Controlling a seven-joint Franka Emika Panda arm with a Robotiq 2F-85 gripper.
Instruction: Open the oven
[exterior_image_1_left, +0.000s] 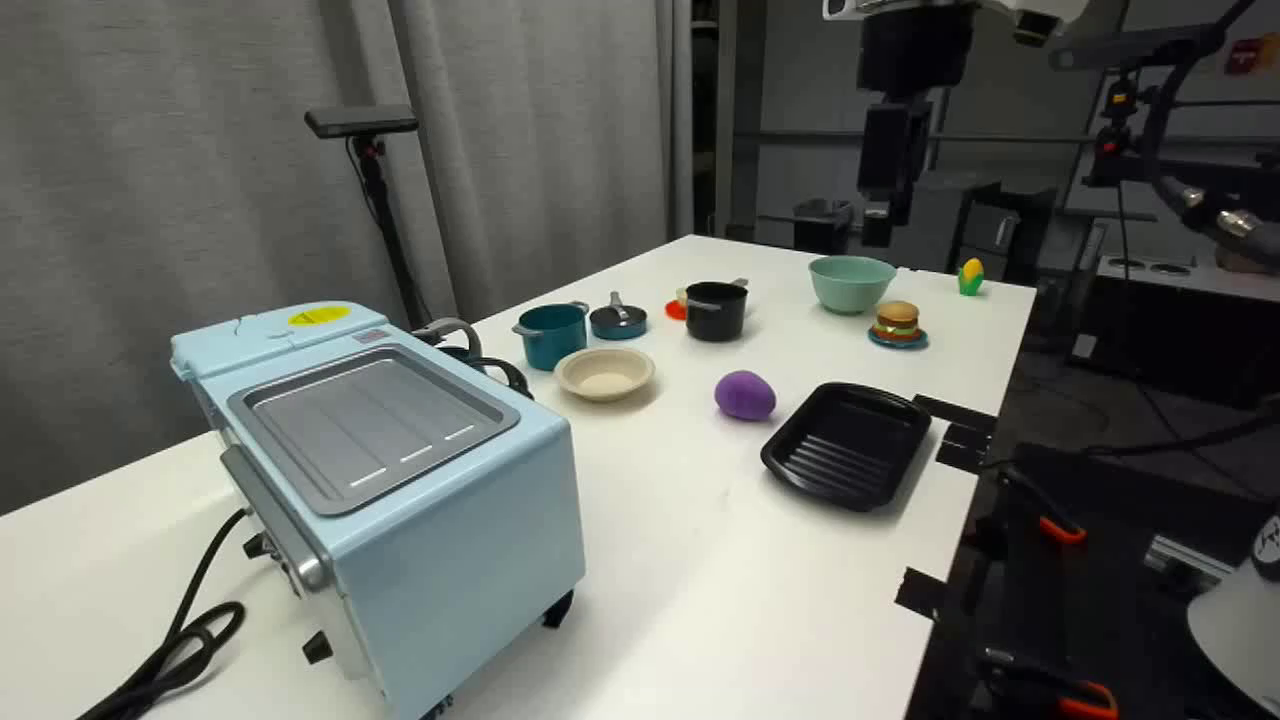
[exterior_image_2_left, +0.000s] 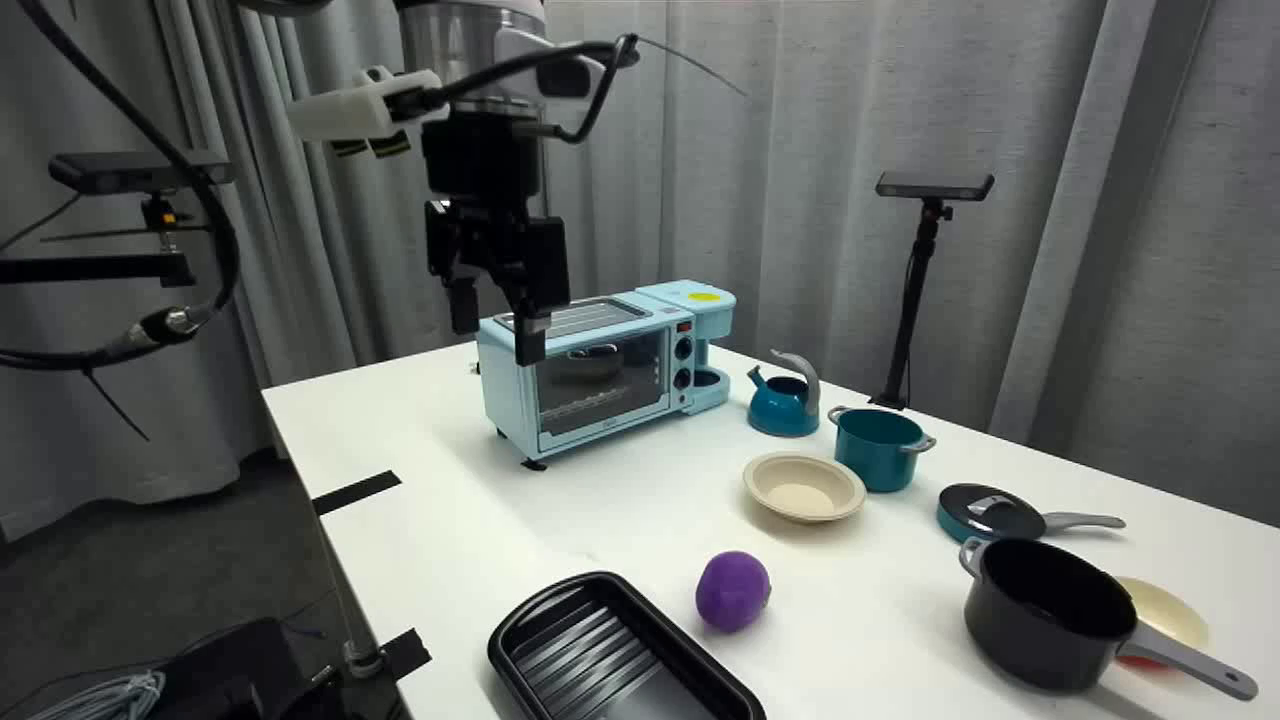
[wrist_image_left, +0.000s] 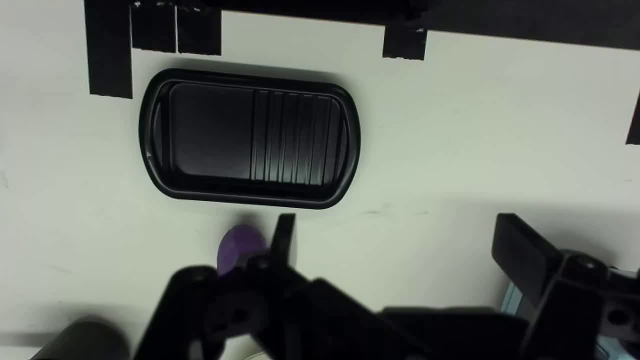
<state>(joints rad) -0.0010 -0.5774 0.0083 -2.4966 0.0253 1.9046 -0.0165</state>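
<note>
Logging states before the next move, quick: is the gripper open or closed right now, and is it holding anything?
Gripper: open, with a wide gap in the wrist view, holding nothing.

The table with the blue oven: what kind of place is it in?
Probably a robot lab set up like a play kitchen: a robot arm hangs above the table, a camera tops a stand, and the burger looks like a toy.

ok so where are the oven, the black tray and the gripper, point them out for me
Oven (exterior_image_2_left: 605, 378): in an exterior view, on its dark front window.
Black tray (wrist_image_left: 243, 137): in the wrist view, on its flat floor beside the ridges.
Gripper (wrist_image_left: 395, 235): in the wrist view, midway between its open fingertips.
</note>
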